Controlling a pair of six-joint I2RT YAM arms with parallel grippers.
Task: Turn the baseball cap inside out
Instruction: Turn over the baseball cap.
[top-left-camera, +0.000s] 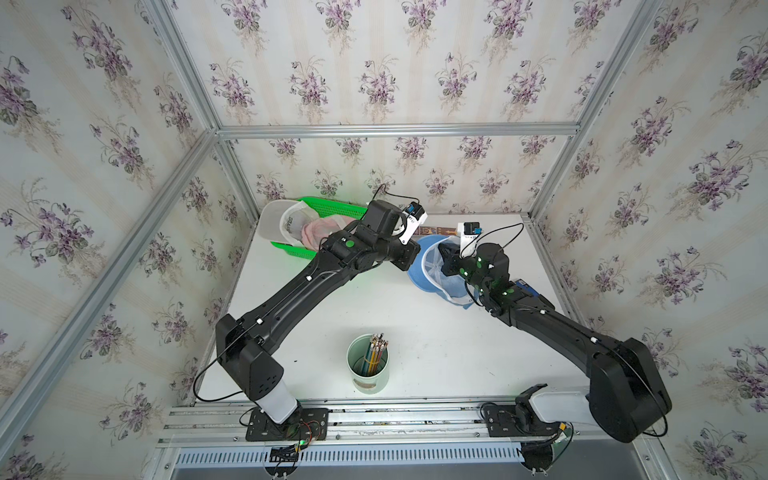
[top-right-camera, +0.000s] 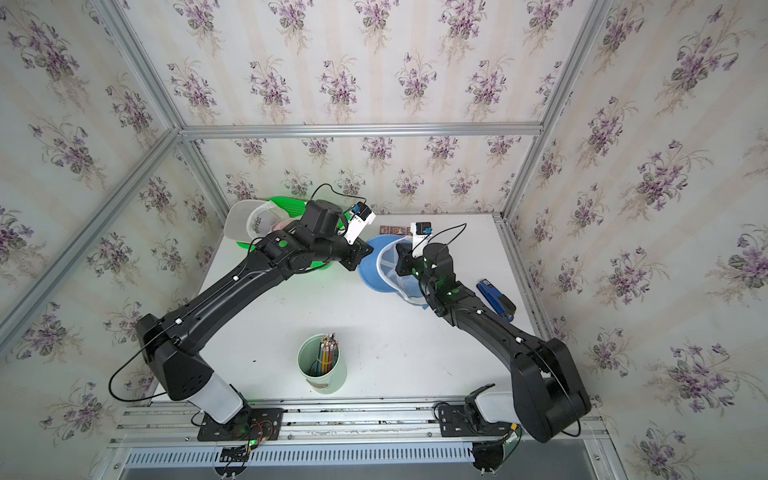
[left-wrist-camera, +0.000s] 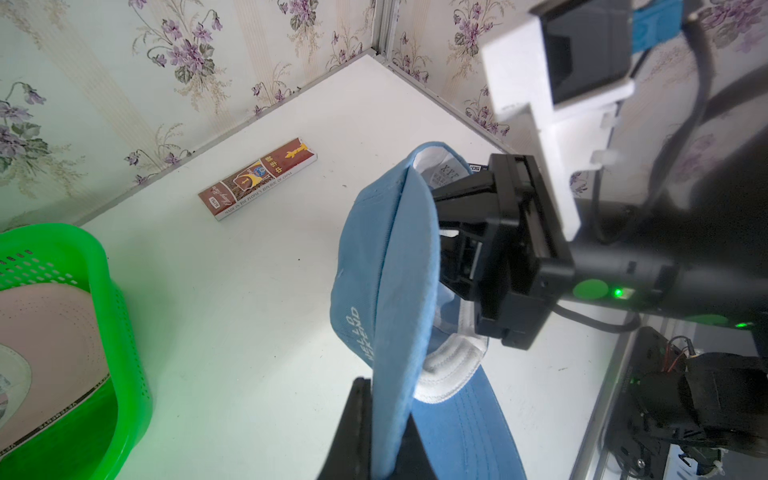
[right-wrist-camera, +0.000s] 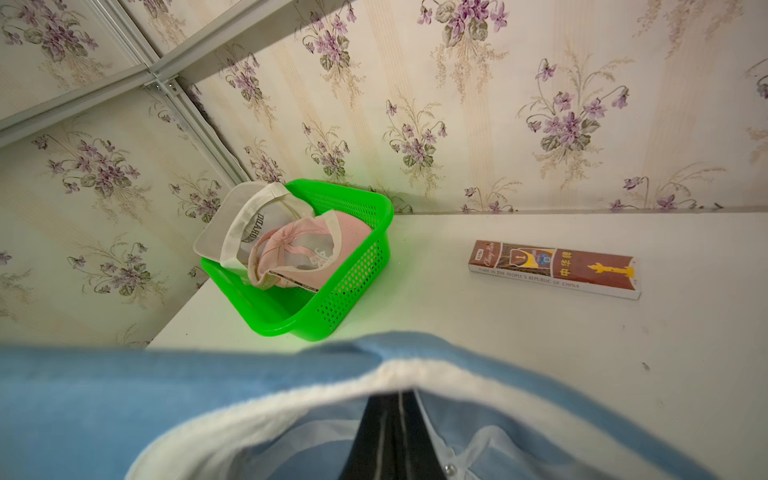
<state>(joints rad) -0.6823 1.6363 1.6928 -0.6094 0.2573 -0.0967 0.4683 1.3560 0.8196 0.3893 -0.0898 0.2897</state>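
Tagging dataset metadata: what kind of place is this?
Probably a staged robot test cell, not a real room: aluminium frame holding floral wallpaper panels, a white table, and a mounting rail along its front edge.

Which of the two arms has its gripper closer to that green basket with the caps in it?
The left. The left gripper pinches the blue cap's edge on the side facing the green basket; the right gripper sits inside the cap, on the far side from the basket.

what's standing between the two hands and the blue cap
Nothing visible. The left hand is shut on the edge of the blue cap, and the right hand is shut with its tips inside the cap's opening.
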